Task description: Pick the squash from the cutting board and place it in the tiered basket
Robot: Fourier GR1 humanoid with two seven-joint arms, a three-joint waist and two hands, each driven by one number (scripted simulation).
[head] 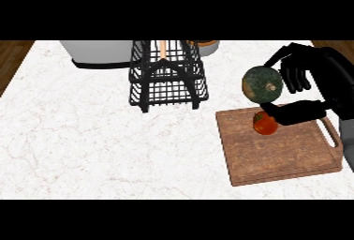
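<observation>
A dark green round squash [261, 84] hangs in the air above the far edge of the wooden cutting board [283, 150]. My right hand [298, 75] is shut on it, fingers curled over its top and right side, thumb below it. The black wire tiered basket [166, 75] stands on the counter to the left of the squash, a short gap between them. My left hand does not show.
A red tomato [265, 123] lies on the board's far part, just under the squash. A grey-white appliance [97, 54] with a dark base sits behind the basket at the counter's back. Dark wooden floor [10, 61] shows past the marble counter's left edge.
</observation>
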